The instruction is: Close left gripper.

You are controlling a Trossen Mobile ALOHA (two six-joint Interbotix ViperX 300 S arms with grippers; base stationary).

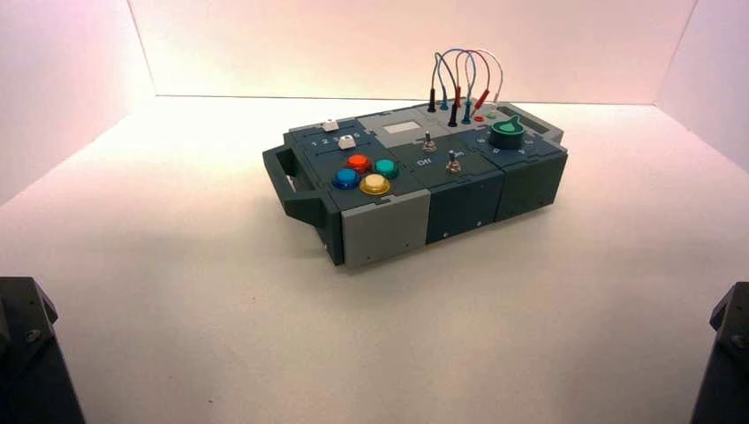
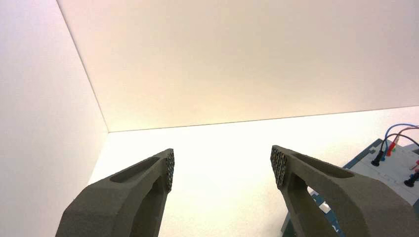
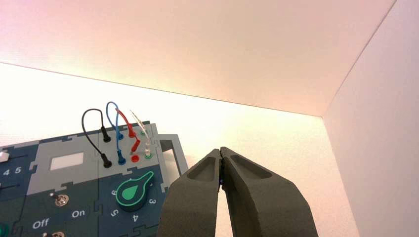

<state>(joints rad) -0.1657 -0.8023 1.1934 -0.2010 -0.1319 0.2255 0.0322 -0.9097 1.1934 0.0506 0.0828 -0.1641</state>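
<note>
The box (image 1: 415,181) stands in the middle of the white table, turned a little, handle at its left end. My left gripper (image 2: 222,165) is wide open and empty, held above the bare table short of the box; one corner of the box (image 2: 390,163) with plugged wires shows beside one finger. My right gripper (image 3: 220,154) is shut and empty, held back from the box's knob end. In the high view only the two arm bases show, the left arm (image 1: 26,353) and the right arm (image 1: 726,353), at the bottom corners.
The box bears red (image 1: 358,162), teal, blue and yellow (image 1: 374,184) buttons, two toggle switches (image 1: 427,141), a green knob (image 1: 506,134) and looped wires (image 1: 459,84). White walls (image 1: 397,44) enclose the table on three sides.
</note>
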